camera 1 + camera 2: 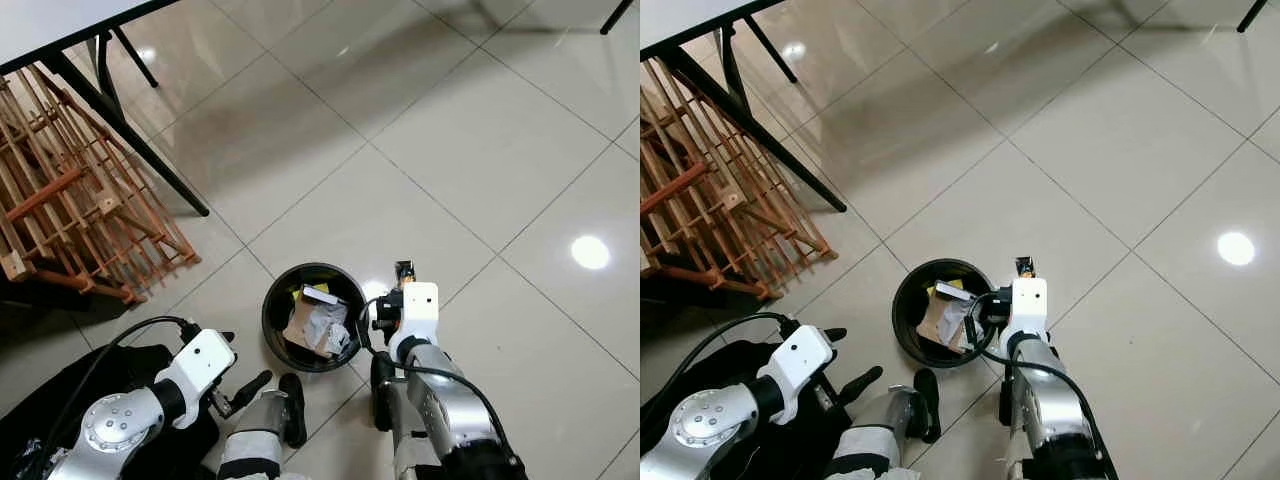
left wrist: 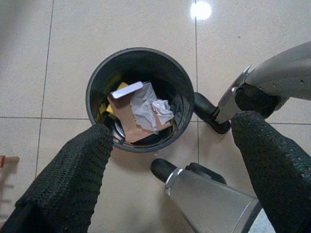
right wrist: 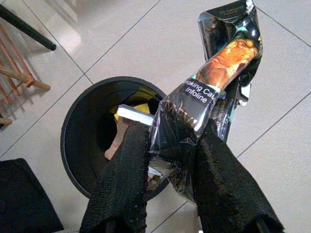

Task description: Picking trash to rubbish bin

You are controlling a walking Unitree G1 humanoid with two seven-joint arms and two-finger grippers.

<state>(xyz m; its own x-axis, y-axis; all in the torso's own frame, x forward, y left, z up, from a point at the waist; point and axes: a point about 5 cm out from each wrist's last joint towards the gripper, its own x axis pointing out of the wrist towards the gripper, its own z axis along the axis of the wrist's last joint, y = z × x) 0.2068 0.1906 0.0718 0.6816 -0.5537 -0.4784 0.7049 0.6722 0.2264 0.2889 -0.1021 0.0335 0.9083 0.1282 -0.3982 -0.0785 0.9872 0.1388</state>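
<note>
right gripper (image 3: 167, 160) pinches wrapper (image 3: 214, 77) beside bin (image 1: 280, 300); left gripper (image 2: 170, 141) spread.

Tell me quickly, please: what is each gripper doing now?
Left gripper: open, empty, beside the bin.
Right gripper: shut on a wrapper beside the bin.

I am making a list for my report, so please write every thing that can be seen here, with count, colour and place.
rubbish bin: one, black, round, on the floor in front of the robot.
trash in the bin: several pieces, brown, white and yellow, inside the bin.
wrapper: one, shiny black with an orange picture, between the right gripper's fingers, beside the bin's rim.
wooden rack: one, brown, on the floor to the robot's left.
table: one, white top, black legs, over the rack.
floor: beige glossy tiles.
left gripper: black fingers, open, beside the bin.
right gripper: black fingers, shut on the wrapper.
</note>
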